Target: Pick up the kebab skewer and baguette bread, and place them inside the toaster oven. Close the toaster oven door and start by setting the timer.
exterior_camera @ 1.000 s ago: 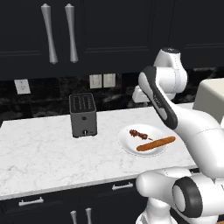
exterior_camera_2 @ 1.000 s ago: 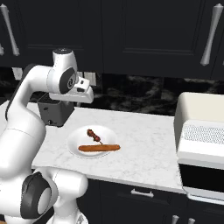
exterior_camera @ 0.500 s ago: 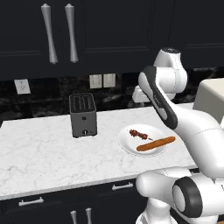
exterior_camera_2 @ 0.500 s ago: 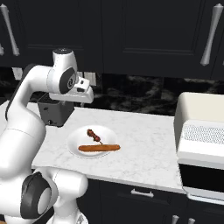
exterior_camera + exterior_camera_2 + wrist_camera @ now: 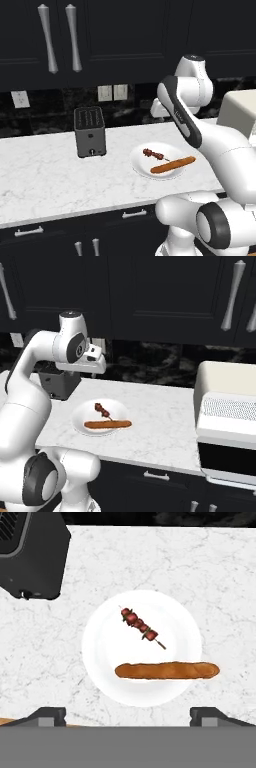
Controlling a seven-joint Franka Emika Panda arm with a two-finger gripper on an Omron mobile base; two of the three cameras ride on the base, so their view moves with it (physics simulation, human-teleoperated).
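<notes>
Fingertips [image 5: 48, 715] spread wide, empty, with the gripper [image 5: 128, 717] hovering high over the white plate [image 5: 100, 657]. Skewer [image 5: 140, 627] and baguette [image 5: 167, 670] lie apart on it, nothing grasped: pick-up not yet begun. Next: drive the base right, toward the oven, gripper still raised. Toaster [image 5: 90, 131] left, oven [image 5: 227, 421] right; open counter [image 5: 165, 426] between.

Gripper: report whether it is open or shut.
Open. In the hand view the gripper has its fingertips far apart, nothing between them, above the plate.

Red-brown kebab skewer [image 5: 139, 627], orange-brown baguette bread [image 5: 167, 670], white plate [image 5: 105, 662], black toaster [image 5: 90, 132].
</notes>
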